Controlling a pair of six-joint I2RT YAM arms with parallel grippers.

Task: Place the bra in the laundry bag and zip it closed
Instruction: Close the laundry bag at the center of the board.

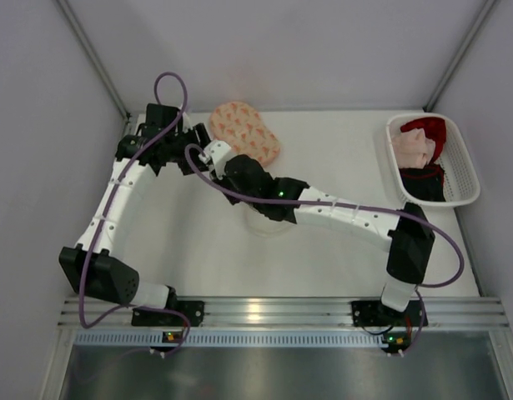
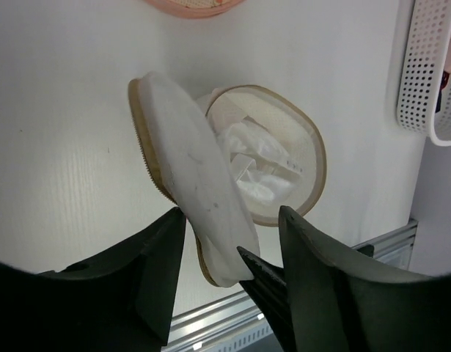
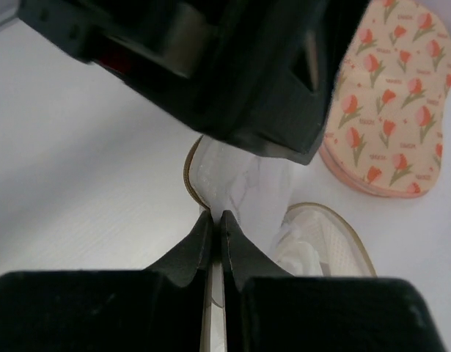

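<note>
The white round laundry bag (image 2: 284, 110) lies open on the table, with a white bra (image 2: 258, 158) crumpled inside it. Its tan-edged lid (image 2: 188, 169) is lifted upright. My right gripper (image 3: 216, 216) is shut on the lid's edge (image 3: 240, 183); one of its fingers (image 2: 269, 282) shows in the left wrist view. My left gripper (image 2: 232, 213) is open, its jaws wide apart on either side of the lid's lower end without pinching it. In the top view both grippers meet at the back left, left (image 1: 189, 137) and right (image 1: 208, 154), and the bag (image 1: 269, 225) peeks out under the right arm.
A pink floral pouch (image 1: 243, 132) lies at the back, just beyond the grippers; it also shows in the right wrist view (image 3: 390, 103). A white perforated basket (image 1: 460, 167) holding red, pink and dark clothes stands at the right edge. The metal rail runs along the near edge.
</note>
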